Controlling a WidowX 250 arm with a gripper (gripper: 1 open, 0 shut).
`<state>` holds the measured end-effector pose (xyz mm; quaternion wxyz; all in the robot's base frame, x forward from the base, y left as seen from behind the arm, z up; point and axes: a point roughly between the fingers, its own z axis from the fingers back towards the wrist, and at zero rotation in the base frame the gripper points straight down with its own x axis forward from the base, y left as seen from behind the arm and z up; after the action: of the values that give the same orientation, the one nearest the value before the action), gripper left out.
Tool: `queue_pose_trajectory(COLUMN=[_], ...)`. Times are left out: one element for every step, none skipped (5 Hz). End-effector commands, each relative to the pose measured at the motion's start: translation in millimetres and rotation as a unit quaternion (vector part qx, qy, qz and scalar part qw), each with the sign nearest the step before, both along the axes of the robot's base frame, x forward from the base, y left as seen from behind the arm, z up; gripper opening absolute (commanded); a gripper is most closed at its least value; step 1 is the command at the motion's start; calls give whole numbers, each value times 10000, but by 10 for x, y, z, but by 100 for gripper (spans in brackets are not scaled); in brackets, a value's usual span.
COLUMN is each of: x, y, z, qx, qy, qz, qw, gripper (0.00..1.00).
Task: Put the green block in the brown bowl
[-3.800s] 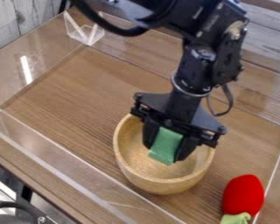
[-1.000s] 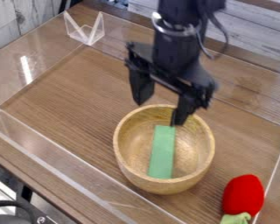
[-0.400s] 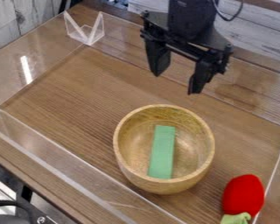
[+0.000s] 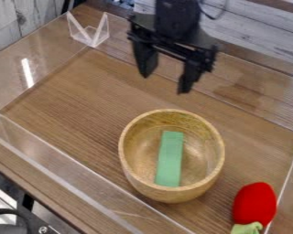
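Note:
The green block [image 4: 171, 156] lies flat inside the brown bowl [image 4: 135, 173], running from the bowl's middle toward its near wall. The bowl sits on the wooden table near the front. My gripper [image 4: 165, 70] hangs above the table behind the bowl, pointing down, open, with nothing between its two dark fingers [image 4: 146, 62]. It is well clear of the bowl's rim.
A red rounded object with a green base [image 4: 251, 206] lies to the right of the bowl at the front. Clear acrylic walls [image 4: 39, 55] fence the table on the left and front. A small clear stand [image 4: 87, 30] sits at the back left.
The gripper let go of the green block, which now rests in the bowl. The open gripper rose and moved back and to the left, away from the bowl.

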<state>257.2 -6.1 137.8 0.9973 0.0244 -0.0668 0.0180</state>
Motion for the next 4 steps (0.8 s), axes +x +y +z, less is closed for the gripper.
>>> queue_pose_trajectory(x=[108,10,-83,15], y=[167,74,-45,-149], z=[184,14,-168,-195], qx=[-147,-138,-203,-237], qy=[-310,-272,-249,-259], qz=[134,216,246,291], qw=[9993,9993,9992,9990], gripper=[100,100,100,100])
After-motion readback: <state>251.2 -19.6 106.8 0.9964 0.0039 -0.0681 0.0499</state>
